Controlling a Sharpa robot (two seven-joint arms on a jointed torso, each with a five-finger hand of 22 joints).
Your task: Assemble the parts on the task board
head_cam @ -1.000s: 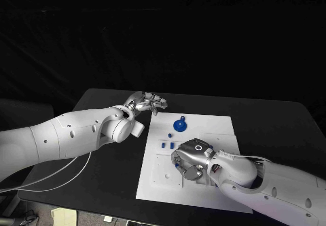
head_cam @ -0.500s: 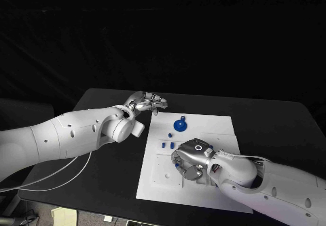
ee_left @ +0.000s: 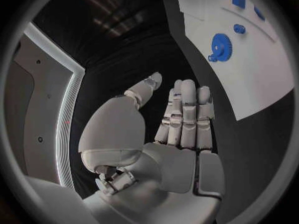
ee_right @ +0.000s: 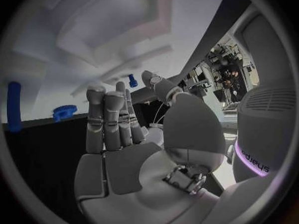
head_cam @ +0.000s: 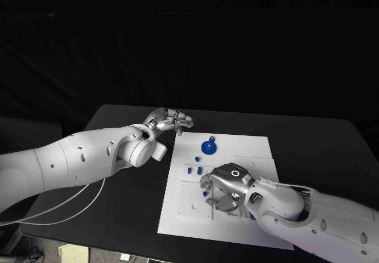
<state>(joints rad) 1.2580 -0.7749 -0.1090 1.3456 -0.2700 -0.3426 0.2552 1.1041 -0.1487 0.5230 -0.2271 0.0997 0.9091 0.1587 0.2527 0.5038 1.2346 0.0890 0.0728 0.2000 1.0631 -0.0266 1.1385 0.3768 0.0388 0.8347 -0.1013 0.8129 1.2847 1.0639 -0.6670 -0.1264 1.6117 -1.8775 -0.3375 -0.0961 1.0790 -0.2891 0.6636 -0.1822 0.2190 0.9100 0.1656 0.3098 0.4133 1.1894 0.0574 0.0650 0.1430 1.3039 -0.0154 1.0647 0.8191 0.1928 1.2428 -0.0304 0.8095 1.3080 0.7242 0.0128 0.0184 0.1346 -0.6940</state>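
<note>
Head view: the white task board [head_cam: 237,164] is lying in the middle of the black table [head_cam: 316,142]. The right hand [head_cam: 223,189] is hovering low over the near-left part of the board, fingers pointing down and apart, holding nothing; the right wrist view is showing its fingers [ee_right: 112,119] straight and side by side with an empty palm. A blue gear [head_cam: 208,146] is sitting on the far part of the board, and small blue parts [head_cam: 195,170] are standing just beside the right hand, towards the gear. The left hand [head_cam: 170,120] is resting above the table just off the board's far-left corner, well apart from the gear; in the left wrist view its fingers [ee_left: 187,114] are extended together, gripping nothing, with the gear [ee_left: 219,44] beyond them
</note>
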